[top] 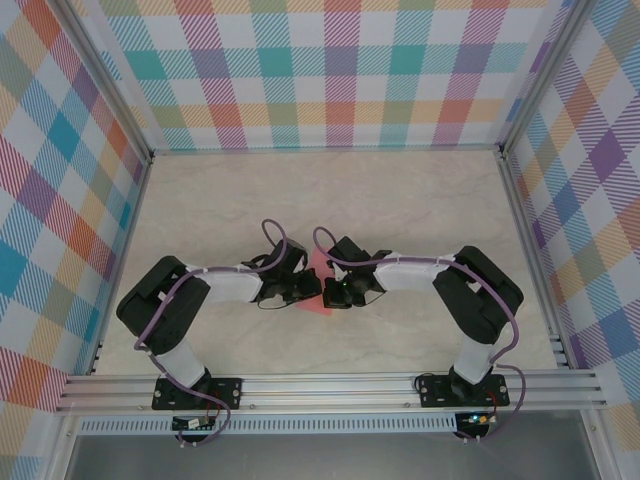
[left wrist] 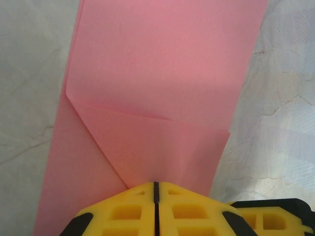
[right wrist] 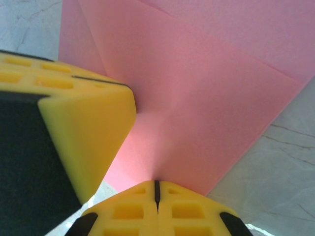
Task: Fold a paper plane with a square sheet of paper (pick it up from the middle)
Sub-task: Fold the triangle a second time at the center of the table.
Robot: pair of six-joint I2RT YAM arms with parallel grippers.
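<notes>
Paper [top: 322,272], pinched by left tool [left wrist: 155,189] and right tool [right wrist: 156,189], over marbled table [top: 400,200], plaid walls [top: 340,70] around.

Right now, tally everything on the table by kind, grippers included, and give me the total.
Paper: 1, the pink paper sheet, partly folded
Grippers: 2, the left gripper and the right gripper, each shut on the sheet
Total: 3
</notes>
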